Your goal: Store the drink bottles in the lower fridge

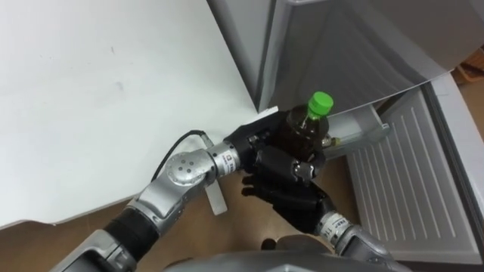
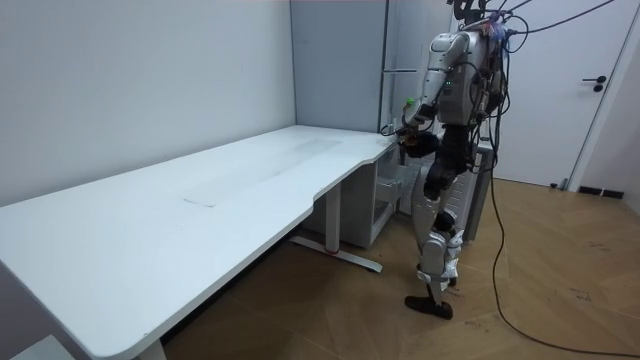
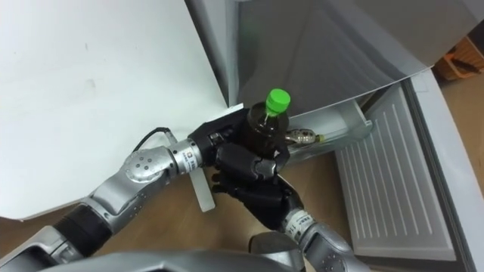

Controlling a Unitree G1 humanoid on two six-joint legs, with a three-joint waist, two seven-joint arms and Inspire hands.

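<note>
white desk (image 2: 200, 200) | grey wall (image 2: 120, 80) | wood floor (image 2: 585, 250) | white door (image 2: 560, 130), room view's right

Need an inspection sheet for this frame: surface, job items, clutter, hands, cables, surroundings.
Surface: white desk, bare where visible; the robot stands at its corner by the fridge.
Job's things: dark bottle with green cap, cap up, held in front of the grey fridge; its lower door is open, white ribbed inside showing.
Clutter: nothing seen.
Hands: left hand curled round the bottle, right hand part open close by it.
Cables: nothing seen besides the robot's own.
Surroundings: wood floor, white room door.
</note>
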